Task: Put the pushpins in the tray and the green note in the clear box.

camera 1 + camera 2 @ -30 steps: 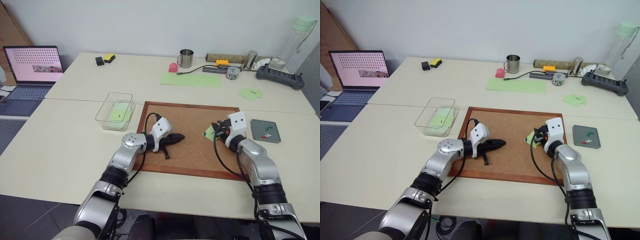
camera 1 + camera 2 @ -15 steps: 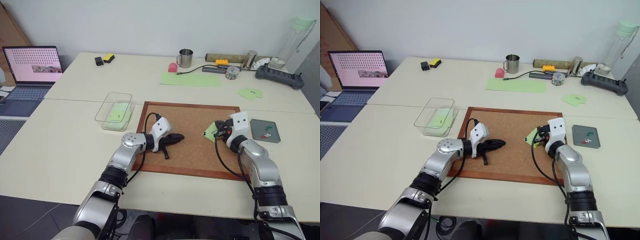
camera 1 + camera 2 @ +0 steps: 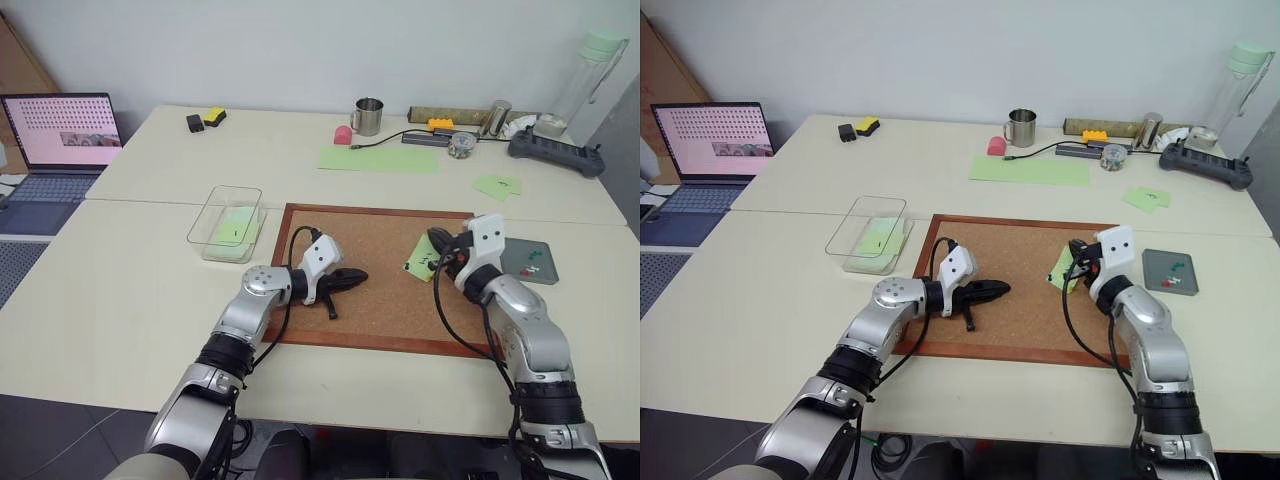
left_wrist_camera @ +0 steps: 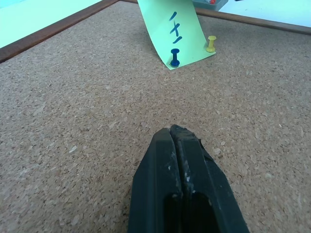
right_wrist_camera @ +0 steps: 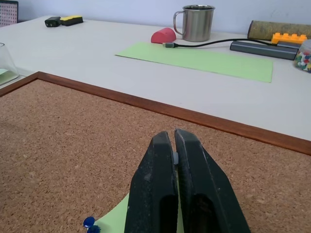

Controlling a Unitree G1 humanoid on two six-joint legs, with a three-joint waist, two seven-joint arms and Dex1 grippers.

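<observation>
The green note [image 3: 421, 259] lies at the right side of the cork board [image 3: 380, 305], held down by a blue pushpin [image 4: 175, 57] and a yellow pushpin [image 4: 211, 43]. Its other end curls up toward my right gripper [image 3: 438, 241]. That gripper hovers just above the note, shut on a small pale pushpin [image 5: 174, 157] between its fingertips. My left gripper [image 3: 352, 275] rests shut and empty on the middle of the board. The grey tray [image 3: 546, 272], right of the board, holds green and red pushpins [image 3: 533, 258]. The clear box [image 3: 224, 195], left of the board, holds a pale green slip.
At the table's far side are a long pale-green sheet [image 3: 378, 158], a metal mug [image 3: 371, 115], a cable, a small jar, a black device [image 3: 555, 155] and a bottle [image 3: 590, 75]. Another small green note [image 3: 498, 185] lies behind the tray. A laptop [image 3: 60, 130] stands at far left.
My right gripper has closed and risen a little off the board, and the note's end has lifted with it. The left gripper has stayed put.
</observation>
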